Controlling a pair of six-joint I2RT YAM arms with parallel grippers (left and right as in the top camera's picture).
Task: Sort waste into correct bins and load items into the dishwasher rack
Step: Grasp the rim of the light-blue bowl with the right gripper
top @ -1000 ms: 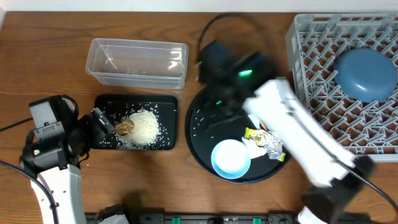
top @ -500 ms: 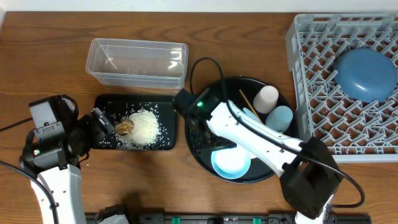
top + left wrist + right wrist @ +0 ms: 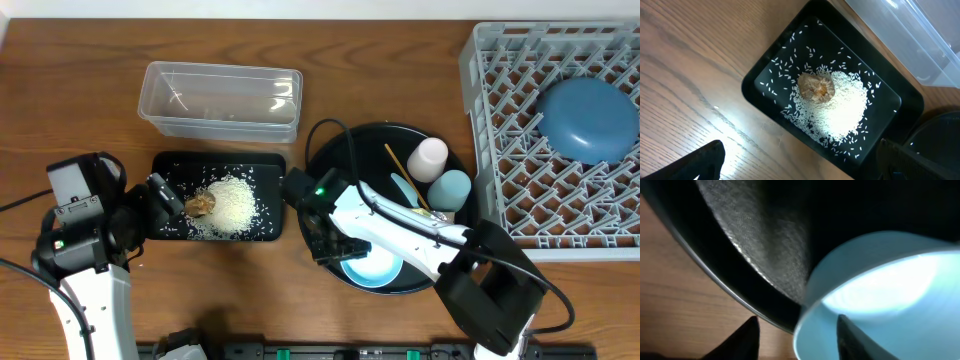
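Wooden table [image 3: 80,90], grain running lengthwise, bore a large round black tray [image 3: 375,160] right of centre, its raised rim glossy.

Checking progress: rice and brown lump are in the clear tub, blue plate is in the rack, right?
No: the overhead view shows the rice and brown lump in the black rectangular tray, not the clear tub. The blue plate is in the rack.

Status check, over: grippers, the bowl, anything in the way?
Left gripper open over rice in black tray. Right gripper open, astride pale-blue bowl rim, no clamp yet. White cup, light-blue cup stand apart.
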